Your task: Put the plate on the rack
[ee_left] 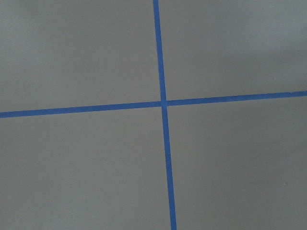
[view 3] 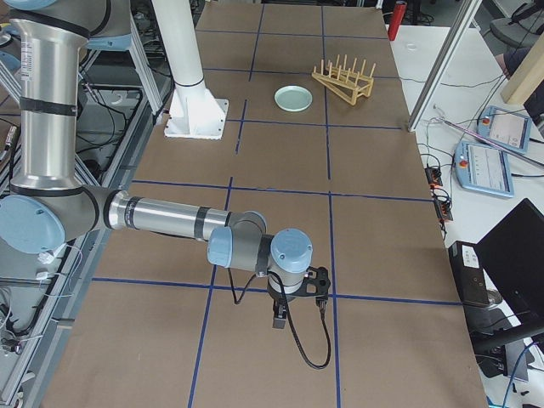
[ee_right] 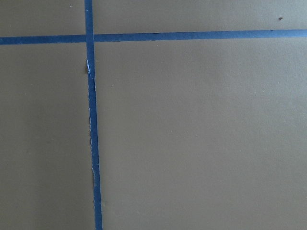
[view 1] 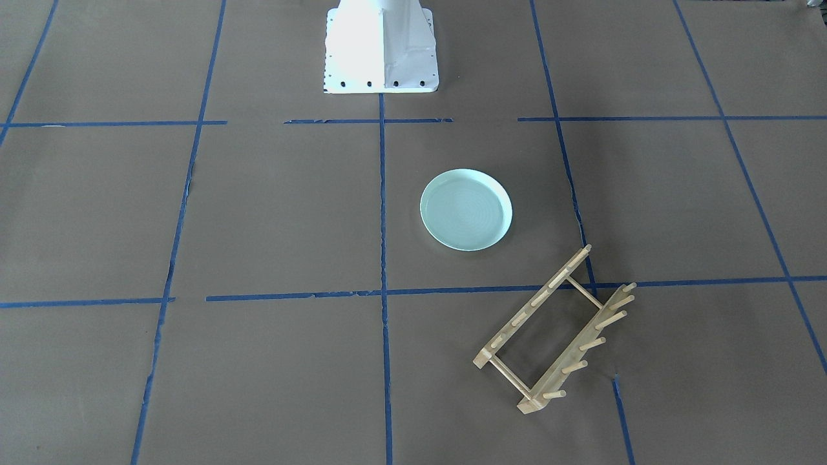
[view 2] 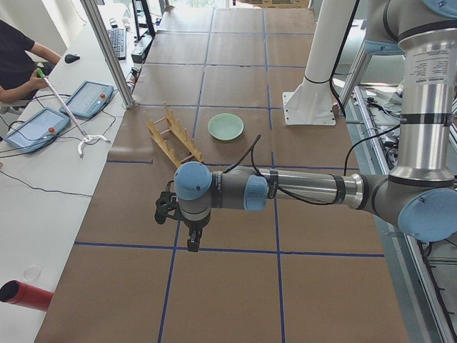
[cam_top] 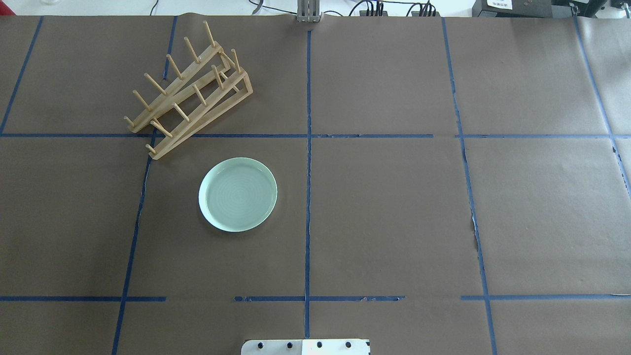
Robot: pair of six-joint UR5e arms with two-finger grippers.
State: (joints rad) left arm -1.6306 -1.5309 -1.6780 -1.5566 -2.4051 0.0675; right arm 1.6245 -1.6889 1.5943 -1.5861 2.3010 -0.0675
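The pale mint-green plate (cam_top: 237, 194) lies flat on the brown table, left of the centre line; it also shows in the front view (view 1: 466, 209). The light wooden rack (cam_top: 190, 93) stands empty just beyond it, set at an angle to the tape grid, and shows in the front view (view 1: 555, 329). My left gripper (view 2: 193, 243) shows only in the left side view, far from the plate, pointing down over the table. My right gripper (view 3: 279, 321) shows only in the right side view, at the opposite end. I cannot tell whether either is open or shut.
The white robot pedestal (view 1: 380, 48) stands at the table's near edge. Blue tape lines (cam_top: 308, 148) grid the brown paper. A side bench holds teach pendants (view 2: 89, 96) and a red cylinder (view 2: 25, 295), with an operator (view 2: 18, 61) seated there.
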